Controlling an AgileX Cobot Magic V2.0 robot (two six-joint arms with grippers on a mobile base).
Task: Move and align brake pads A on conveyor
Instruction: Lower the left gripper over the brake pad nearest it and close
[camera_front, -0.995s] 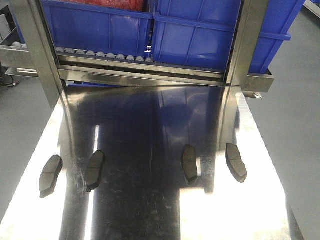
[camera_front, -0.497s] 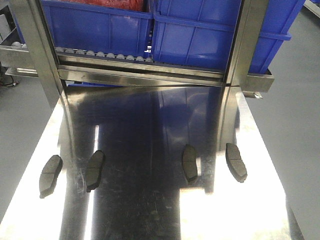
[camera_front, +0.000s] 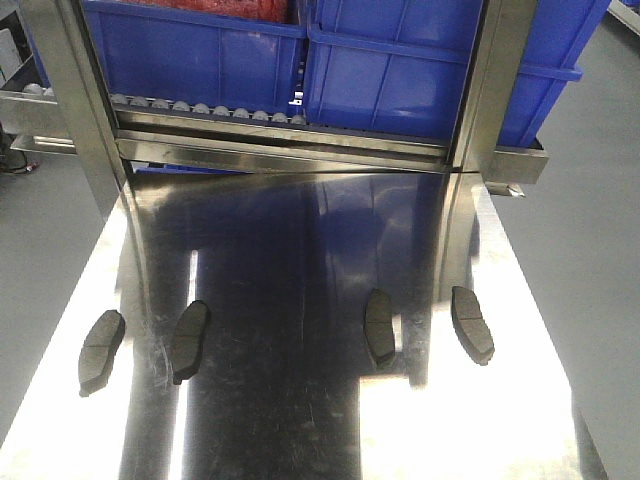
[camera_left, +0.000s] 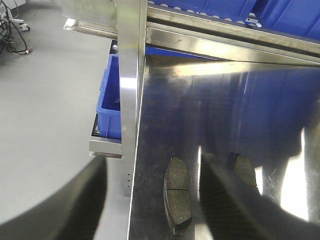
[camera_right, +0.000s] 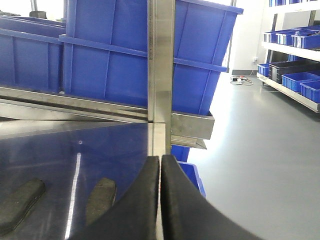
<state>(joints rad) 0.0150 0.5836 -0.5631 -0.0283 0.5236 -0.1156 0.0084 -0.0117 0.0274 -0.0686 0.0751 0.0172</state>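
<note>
The left gripper (camera_left: 152, 175) is spread wide; the right gripper (camera_right: 160, 170) is pressed together, empty. In a row on the steel tabletop (camera_front: 300, 430) lie the outer left brake pad (camera_front: 102, 350), near the table's left edge, inner left brake pad (camera_front: 190, 340), inner right brake pad (camera_front: 379, 327) and outer right brake pad (camera_front: 472, 324), long axes near-to-far, far ends leaning inward. Bare steel separates the inner two and reaches to the blue bins (camera_front: 200, 50).
</note>
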